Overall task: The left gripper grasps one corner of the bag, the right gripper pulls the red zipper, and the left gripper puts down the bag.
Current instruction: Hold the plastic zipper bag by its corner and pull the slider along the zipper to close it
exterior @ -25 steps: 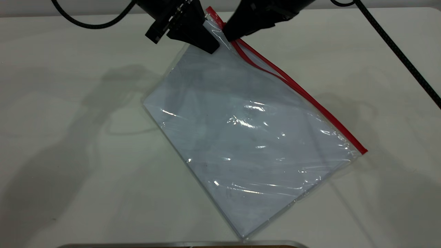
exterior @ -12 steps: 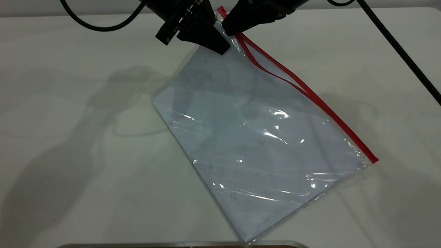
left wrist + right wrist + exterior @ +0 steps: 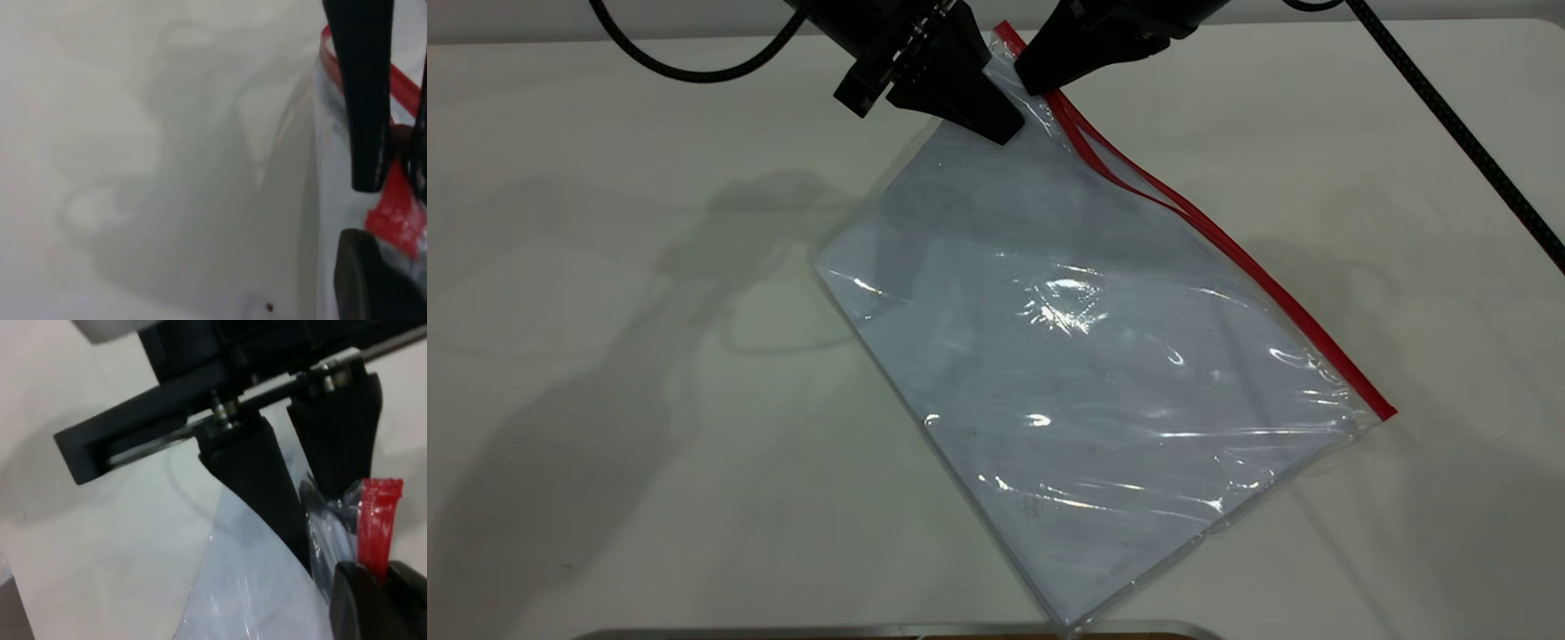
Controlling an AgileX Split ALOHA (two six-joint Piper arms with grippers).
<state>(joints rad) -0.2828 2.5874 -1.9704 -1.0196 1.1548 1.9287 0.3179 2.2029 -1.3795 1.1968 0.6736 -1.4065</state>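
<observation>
Exterior view: both grippers on bag corner.

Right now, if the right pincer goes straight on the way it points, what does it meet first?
Probably the red zipper itself: the right pincer already sits on it, beside the left pincer holding the bag.

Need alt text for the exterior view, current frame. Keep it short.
Two black robot grippers at the top edge pinch the upper corner of a large clear-plastic bag holding a white sheet: the left gripper on the plastic corner, the right gripper on the red zipper strip. The bag slants diagonally down across a white table, zipper partly gaping near the grippers.
</observation>
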